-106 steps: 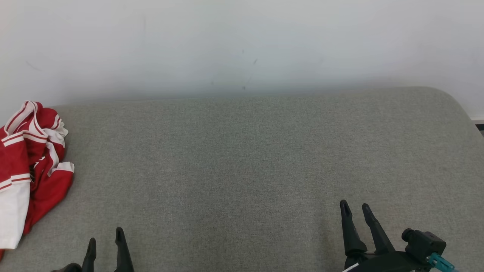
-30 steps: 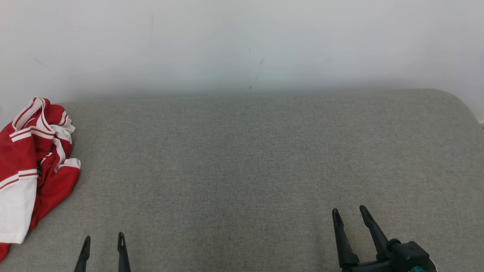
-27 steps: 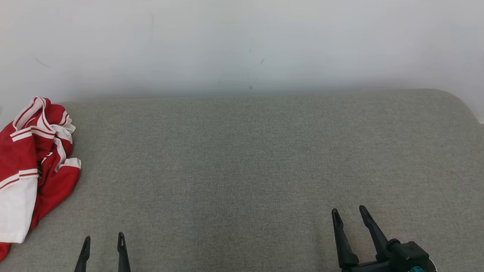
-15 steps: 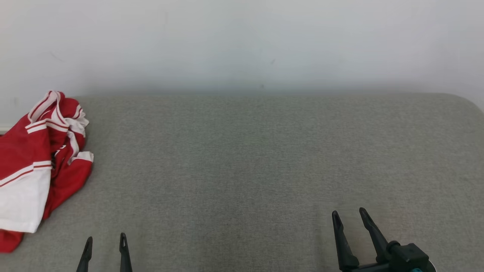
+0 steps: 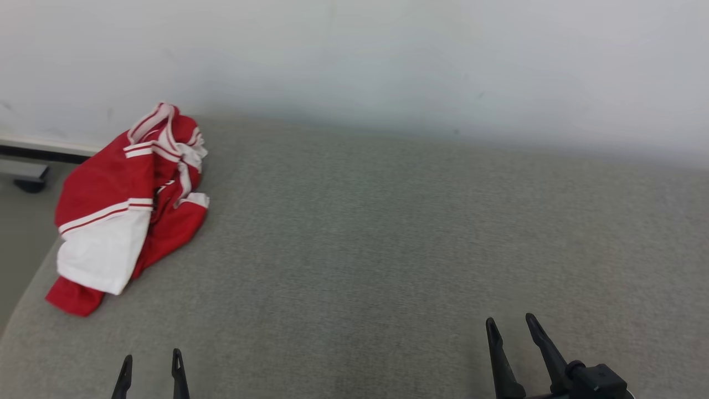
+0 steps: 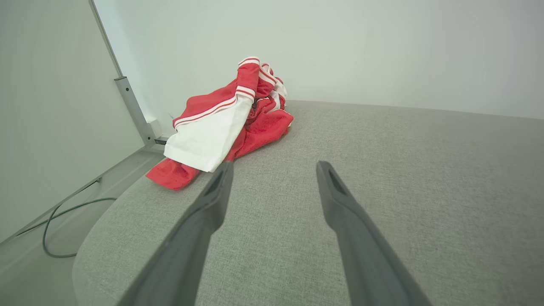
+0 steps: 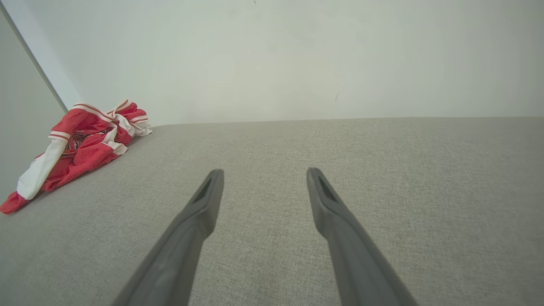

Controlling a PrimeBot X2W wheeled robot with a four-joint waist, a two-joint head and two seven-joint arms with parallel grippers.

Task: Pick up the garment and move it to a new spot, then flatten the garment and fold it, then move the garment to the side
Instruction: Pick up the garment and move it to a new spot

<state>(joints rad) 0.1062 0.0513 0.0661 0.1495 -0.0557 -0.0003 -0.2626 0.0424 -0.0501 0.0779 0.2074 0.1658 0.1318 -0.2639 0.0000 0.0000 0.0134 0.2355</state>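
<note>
"Head view first: where is the garment (image 5: 124,210)?"

"I see it crumpled in a red-and-white pile at the left end of the grey cushion (image 5: 360,233), towards the cushion's far edge by the wall (image 5: 354,55). Its folds hide its shape, so I cannot tell sleeve from hem."

"And the grippers?"

"Both are over the cushion's near edge, well apart from the garment. The left gripper (image 5: 151,357) is cut off by the frame. I get only two fingertips, spread with a clear gap. The right gripper (image 5: 509,320) shows more finger and part of its dark base, jaws also apart with nothing between them. I cannot tell whether any tip touches the cushion."

"Anything else unclear?"

"A dark object (image 5: 29,184) on the floor (image 5: 22,233) beyond the cushion's left end is half out of frame. I cannot make out what it is."
</note>
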